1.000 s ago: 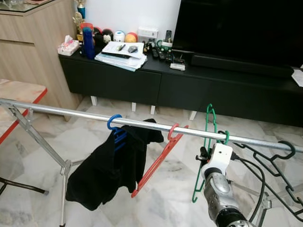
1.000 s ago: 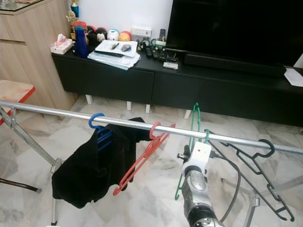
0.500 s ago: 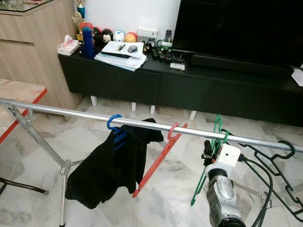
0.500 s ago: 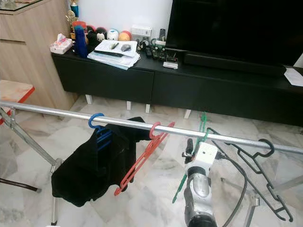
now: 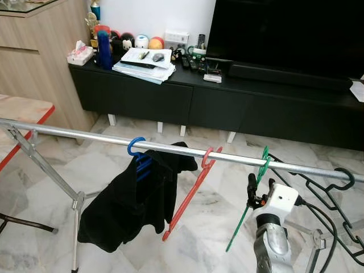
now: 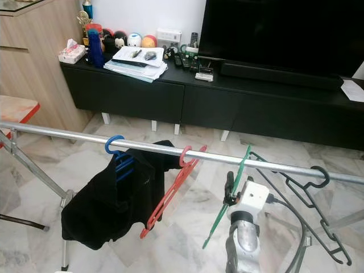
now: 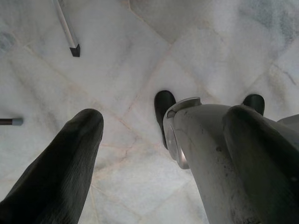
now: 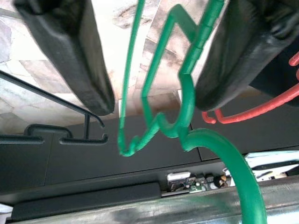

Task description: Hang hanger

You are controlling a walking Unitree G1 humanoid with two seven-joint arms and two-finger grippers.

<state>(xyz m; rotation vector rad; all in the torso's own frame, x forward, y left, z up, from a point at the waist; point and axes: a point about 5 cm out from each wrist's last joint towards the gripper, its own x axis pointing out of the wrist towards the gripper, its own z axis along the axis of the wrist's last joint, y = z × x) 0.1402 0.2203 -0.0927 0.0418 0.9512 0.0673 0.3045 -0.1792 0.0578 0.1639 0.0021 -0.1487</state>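
A green hanger (image 5: 257, 176) hangs by its hook on the silver rail (image 5: 170, 149), its body slanting down toward me. In the right wrist view the hook (image 8: 233, 168) curves over the rail and the hanger's frame runs between the two black fingers (image 8: 74, 51). My right gripper (image 5: 251, 190) is just below the rail, beside the hanger's neck, fingers spread apart and open. My left gripper (image 7: 163, 114) hangs low, open, pointing at the marble floor and my own foot.
A blue hanger (image 5: 136, 149) with a black garment (image 5: 131, 205) and a red hanger (image 5: 190, 196) hang left of the green one. A black hanger hangs at the rail's right end. Behind stands a black TV console (image 5: 227, 102); a red-edged table (image 5: 23, 114) is at left.
The right gripper has moved a little. The green hanger, fairly upright on the rail before, now hangs tilted from its hook. The view has shifted slightly.
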